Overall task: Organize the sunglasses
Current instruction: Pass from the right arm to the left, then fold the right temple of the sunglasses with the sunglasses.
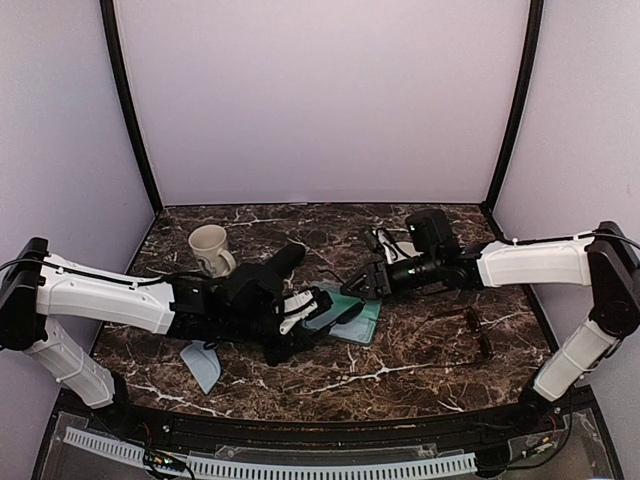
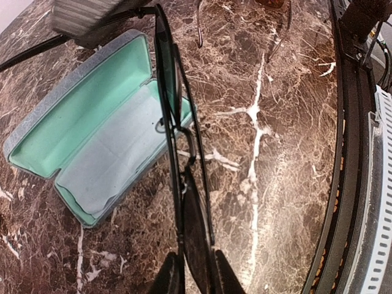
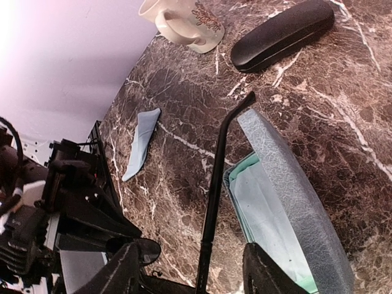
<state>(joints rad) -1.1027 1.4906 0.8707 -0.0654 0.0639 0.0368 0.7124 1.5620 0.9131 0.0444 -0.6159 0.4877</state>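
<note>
Dark marble table (image 1: pixel 420 365), pale lilac walls (image 1: pixel 320 100). L gripper (image 2: pixel 197 272) clamps sunglasses (image 2: pixel 177 153) by open case (image 2: pixel 92 141). R gripper (image 3: pixel 191 254): jaws apart.

Left arm (image 1: pixel 110 295) and right arm (image 1: pixel 530 262) stretch inward, low. Left gripper (image 2: pixel 196 278) pinches the sunglasses (image 2: pixel 174 122); right gripper (image 3: pixel 193 260) has its fingers spread wide.
</note>
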